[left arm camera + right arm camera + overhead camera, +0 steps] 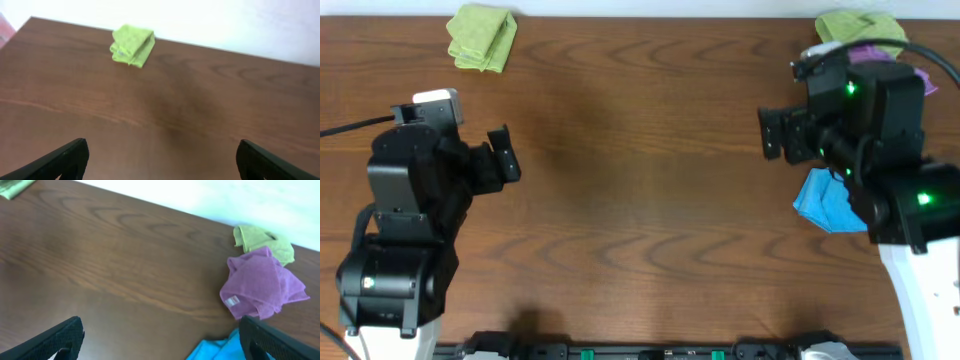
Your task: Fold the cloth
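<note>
Cloth [480,37] lies folded; right arm [868,110] partly hides second green cloth [852,24].

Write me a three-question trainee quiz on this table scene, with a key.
1. True or false: the left gripper holds the lime-green cloth.
2. How many cloths lie on the table? A) two B) four C) six
3. Fill in the blank: the right gripper is ___ (open or shut).

Key: 1 false; 2 B; 3 open.
</note>
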`<state>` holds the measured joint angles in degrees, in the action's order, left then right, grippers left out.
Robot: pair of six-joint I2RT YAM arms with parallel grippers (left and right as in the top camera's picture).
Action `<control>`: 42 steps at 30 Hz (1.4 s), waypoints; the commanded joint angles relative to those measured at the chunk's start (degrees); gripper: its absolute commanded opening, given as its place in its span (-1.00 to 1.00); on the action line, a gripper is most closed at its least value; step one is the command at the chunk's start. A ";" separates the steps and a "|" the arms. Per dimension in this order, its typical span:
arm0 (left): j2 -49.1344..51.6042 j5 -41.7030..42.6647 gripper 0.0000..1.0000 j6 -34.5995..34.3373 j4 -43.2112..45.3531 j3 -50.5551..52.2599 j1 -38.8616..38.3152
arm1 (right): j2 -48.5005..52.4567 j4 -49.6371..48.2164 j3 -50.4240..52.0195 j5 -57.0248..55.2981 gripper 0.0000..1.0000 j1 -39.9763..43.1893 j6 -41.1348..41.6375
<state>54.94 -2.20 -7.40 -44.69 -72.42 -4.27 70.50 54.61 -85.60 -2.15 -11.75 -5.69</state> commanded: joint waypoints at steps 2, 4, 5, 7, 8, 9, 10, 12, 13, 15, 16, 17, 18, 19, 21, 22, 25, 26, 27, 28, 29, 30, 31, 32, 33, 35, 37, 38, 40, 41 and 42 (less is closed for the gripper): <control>0.31 -1.20 0.91 1.01 -0.11 0.02 0.13 | -0.33 2.38 0.83 -0.85 0.98 0.09 -0.79; 0.87 -1.11 0.91 0.96 -1.38 0.02 0.13 | -0.02 3.65 0.87 -0.83 0.98 0.09 -0.79; 1.16 -0.68 0.91 0.96 -2.05 0.04 0.13 | 0.02 4.09 0.90 -0.83 0.98 0.11 -0.79; 1.68 -0.70 0.91 0.96 -3.32 0.02 0.11 | 0.00 4.92 0.92 -0.83 0.98 0.09 -0.79; 1.97 -0.79 0.91 0.98 -3.82 0.04 0.11 | 0.00 5.11 0.92 -0.83 0.99 0.09 -0.79; 2.19 -0.79 0.91 0.98 -4.42 0.04 0.13 | 0.02 5.18 0.92 -0.83 0.99 0.09 -0.79; 2.38 -0.76 0.91 0.98 -5.01 0.04 0.13 | 0.02 5.20 0.92 -0.83 0.98 0.11 -0.79; 2.60 -0.76 0.91 0.98 -6.27 0.04 0.13 | 0.00 5.20 0.92 -0.83 0.99 0.09 -0.79; 2.75 -0.79 0.91 0.98 -6.95 0.04 0.13 | 0.00 5.20 0.92 -0.83 0.99 0.11 -0.79; 2.91 -0.79 0.91 0.98 -8.22 0.04 0.13 | 0.02 5.20 0.92 -0.83 0.99 0.09 -0.79; 2.93 -0.79 0.91 0.98 -8.68 0.04 0.13 | 0.00 5.20 0.92 -0.83 0.99 0.09 -0.79; 2.93 -0.79 0.91 0.98 -9.22 0.04 0.13 | 0.00 5.20 0.92 -0.83 0.98 0.09 -0.79; 2.93 -0.79 0.91 0.98 -9.60 0.04 0.13 | 0.00 5.20 0.92 -0.83 0.98 0.09 -0.79; 2.93 -0.79 0.91 0.98 -9.70 0.04 0.13 | 0.02 5.20 0.92 -0.83 0.99 0.11 -0.79; 2.91 -0.79 0.91 0.98 -10.97 0.04 0.13 | 0.00 5.20 0.92 -0.83 0.99 0.09 -0.79; 2.91 -0.76 0.91 0.98 -12.52 0.04 0.13 | 0.00 5.20 0.92 -0.83 0.98 0.09 -0.79; 2.91 3.15 0.91 0.50 -13.94 0.04 0.11 | 0.00 5.20 0.92 -0.83 0.99 0.11 -0.79; 2.91 4.57 0.91 0.52 -13.75 0.04 0.11 | 0.00 5.20 0.92 -0.83 0.99 0.09 -0.79; 2.91 5.42 0.91 0.50 -13.57 0.02 0.11 | 0.00 5.20 0.92 -0.85 0.98 0.11 -0.79; 2.91 5.70 0.91 0.50 -13.49 0.04 0.11 | 0.00 5.20 0.92 -0.83 0.98 0.09 -0.79; 2.71 5.66 0.91 0.55 -13.51 0.04 0.11 | 0.00 5.20 0.92 -0.83 0.99 0.09 -0.79; 2.08 5.42 0.91 0.59 -13.68 0.04 0.11 | 0.00 5.20 0.92 -0.85 0.99 0.09 -0.79; 1.25 4.92 0.91 0.61 -13.99 0.04 0.11 | 0.02 5.20 0.92 -0.83 0.99 0.09 -0.79; 0.28 4.48 0.91 0.74 -14.19 0.07 0.13 | 0.00 5.20 0.92 -0.83 0.98 0.11 -0.79; -1.53 4.17 0.91 1.70 -14.19 0.24 0.13 | 0.00 5.20 0.92 -0.83 0.99 0.11 -0.79; -5.44 3.43 0.91 2.93 -13.68 1.70 0.13 | 0.02 5.20 0.92 -0.83 0.99 0.09 -0.79; -10.32 3.04 0.91 4.11 -12.72 4.59 0.13 | 0.00 5.20 0.92 -0.83 0.98 0.09 -0.79; -13.33 3.06 0.91 4.79 -12.11 6.62 0.13 | 0.00 5.20 0.92 -0.85 0.99 0.11 -0.79; -19.47 2.71 0.91 5.75 -10.91 10.93 0.31 | 0.00 5.20 0.92 -0.83 0.98 0.09 -0.79; -22.80 2.08 0.91 5.75 -10.34 13.20 0.59 | 0.00 5.20 0.92 -0.83 0.98 0.09 -0.79; -25.99 1.68 0.91 5.77 -9.88 15.39 1.03 | 0.00 5.20 0.92 -0.83 0.99 0.09 -0.79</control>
<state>34.74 1.04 -3.68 -55.24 -61.87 -4.10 70.50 59.75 -85.08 -2.42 -11.75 -5.69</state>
